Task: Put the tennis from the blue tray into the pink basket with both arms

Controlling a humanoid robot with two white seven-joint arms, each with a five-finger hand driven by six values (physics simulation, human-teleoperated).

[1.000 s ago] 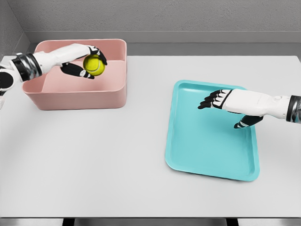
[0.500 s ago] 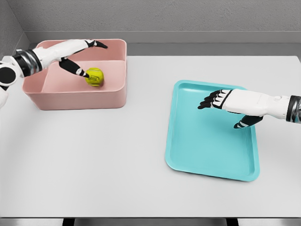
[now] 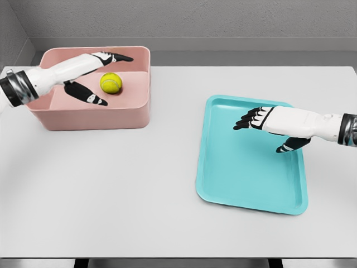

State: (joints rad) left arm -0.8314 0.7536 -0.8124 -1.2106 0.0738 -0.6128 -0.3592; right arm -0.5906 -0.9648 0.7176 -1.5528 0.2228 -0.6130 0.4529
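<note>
Over the basket's [image 3: 89,117] back corner, my left hand [image 3: 92,75] is spread above the ball [image 3: 111,82]; I should lift straight out.

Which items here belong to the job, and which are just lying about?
Job items: tennis ball, resting in the pink basket; blue tray; left robot hand, open over the basket; right robot hand, open over the tray.
Just there: white table.

Broad, smooth pale-grey rectangular counter [image 3: 139,190], textured grey back wall [image 3: 195,19] behind, grey side wall [image 3: 11,28] at left, soft even light, faint shadows
</note>
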